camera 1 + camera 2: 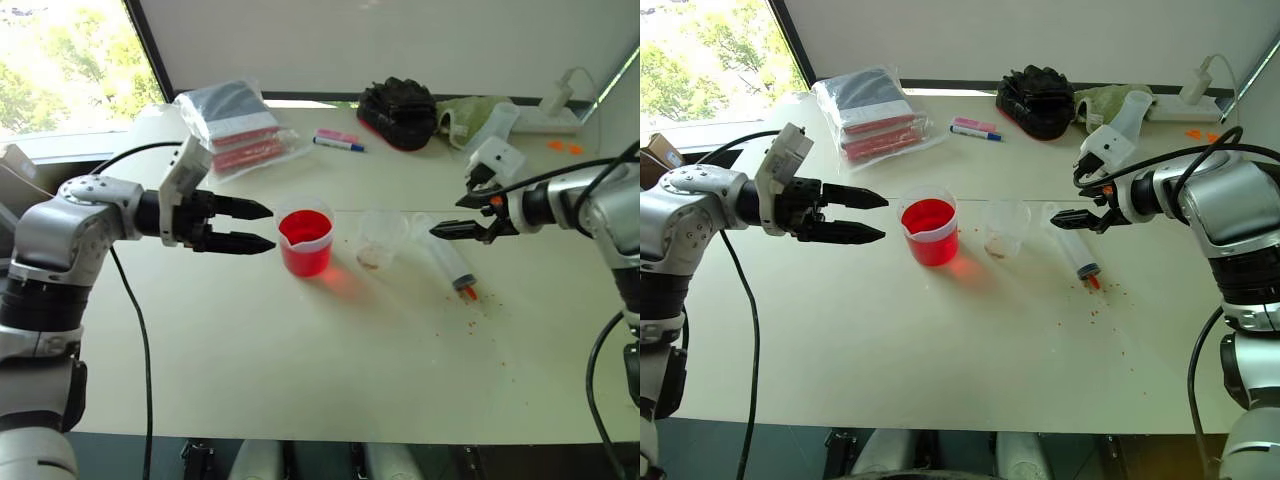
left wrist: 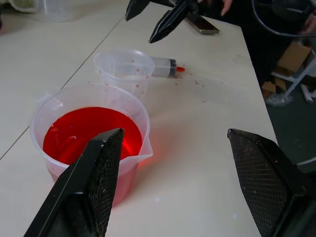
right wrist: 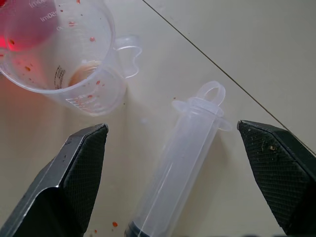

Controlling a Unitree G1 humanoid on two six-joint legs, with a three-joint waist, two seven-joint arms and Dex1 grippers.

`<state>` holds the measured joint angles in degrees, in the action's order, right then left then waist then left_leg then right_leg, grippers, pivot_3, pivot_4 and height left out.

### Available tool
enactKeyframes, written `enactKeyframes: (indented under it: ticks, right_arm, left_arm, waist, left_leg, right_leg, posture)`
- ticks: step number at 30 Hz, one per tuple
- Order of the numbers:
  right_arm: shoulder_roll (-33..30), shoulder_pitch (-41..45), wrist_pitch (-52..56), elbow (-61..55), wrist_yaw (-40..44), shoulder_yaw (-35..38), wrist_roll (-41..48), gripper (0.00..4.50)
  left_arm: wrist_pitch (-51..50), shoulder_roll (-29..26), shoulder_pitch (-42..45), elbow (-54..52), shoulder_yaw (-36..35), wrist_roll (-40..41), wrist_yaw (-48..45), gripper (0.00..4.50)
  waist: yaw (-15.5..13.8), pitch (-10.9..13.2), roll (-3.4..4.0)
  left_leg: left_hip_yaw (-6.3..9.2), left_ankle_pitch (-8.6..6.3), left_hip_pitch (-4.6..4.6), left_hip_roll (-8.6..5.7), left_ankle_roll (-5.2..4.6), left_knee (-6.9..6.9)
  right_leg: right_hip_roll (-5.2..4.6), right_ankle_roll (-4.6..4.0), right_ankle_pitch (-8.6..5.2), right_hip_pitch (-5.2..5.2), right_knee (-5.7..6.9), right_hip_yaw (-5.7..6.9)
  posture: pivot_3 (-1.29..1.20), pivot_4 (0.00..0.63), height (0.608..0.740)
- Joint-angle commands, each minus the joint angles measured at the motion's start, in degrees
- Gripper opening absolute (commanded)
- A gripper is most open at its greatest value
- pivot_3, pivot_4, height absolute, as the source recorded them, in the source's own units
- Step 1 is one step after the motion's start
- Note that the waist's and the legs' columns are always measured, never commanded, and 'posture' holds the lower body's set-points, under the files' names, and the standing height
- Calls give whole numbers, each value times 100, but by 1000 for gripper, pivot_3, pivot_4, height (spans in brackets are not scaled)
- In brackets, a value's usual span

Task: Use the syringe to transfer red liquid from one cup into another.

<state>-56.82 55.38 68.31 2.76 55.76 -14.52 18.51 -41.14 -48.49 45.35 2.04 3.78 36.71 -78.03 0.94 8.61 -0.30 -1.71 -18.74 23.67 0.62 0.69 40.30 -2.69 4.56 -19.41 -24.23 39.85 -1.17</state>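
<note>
My right gripper (image 1: 1072,219) hung spread above the syringe (image 1: 1076,251), left gripper (image 1: 876,216) spread too. Beaker (image 1: 931,232) was full; small cup (image 1: 1004,229) nearly empty. Transfer looked unstarted.

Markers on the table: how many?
2. A pink marker and a blue marker lie side by side at the table's far edge, between the bagged packs and the black bag. Others could be hidden behind the clutter.

The spouted beaker (image 1: 305,243) stands upright, about half full of red liquid (image 1: 303,229). Just beside it stands the smaller cup (image 1: 381,239), nearly empty. The clear syringe (image 1: 446,260) lies flat nearby, orange tip toward the worktop's near edge.
</note>
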Motion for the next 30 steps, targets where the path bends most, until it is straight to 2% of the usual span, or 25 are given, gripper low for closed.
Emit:
enactKeyframes:
  ticks: [1,9,18,29,30]
  right_arm:
    - [287,528,724,450,-371,-154,-216,4396]
    - [793,1061,1432,1335,-626,-907,-421,4396]
    - [1171,1099,1122,2188,-869,-1212,-783,4396]
    - [1564,1096,926,2766,-938,-1336,-1071,4396]
    - [1581,1091,919,2792,-945,-1343,-1089,4175]
  left_arm:
    - [-7,56,320,-166,-91,31,-53,3529]
    - [4,304,747,-161,-57,25,-136,3529]
    - [41,371,717,-353,-20,-42,-154,3529]
    - [38,377,647,-429,-23,-137,-135,3529]
    - [54,371,636,-437,-17,-157,-134,3529]
  waist:
    - [5,0,0]
    - [9,0,0]
    - [16,0,0]
    - [22,0,0]
    - [23,0,0]
  left_leg:
    - [0,0,0,0,0,1]
    - [-2,1,22,-1,1,11]
    - [7,-1,59,0,-3,57]
    - [9,-1,63,0,-3,64]
    - [10,-1,63,0,-3,64]
  right_leg:
    - [0,0,0,-1,6,0]
    - [0,0,0,-24,23,0]
    - [1,0,0,-40,32,10]
    - [3,0,0,-41,36,13]
    - [3,0,0,-41,36,14]
  posture:
    - [0,150,711]
    - [0,150,711]
    - [0,150,711]
    - [0,150,711]
    - [0,150,711]
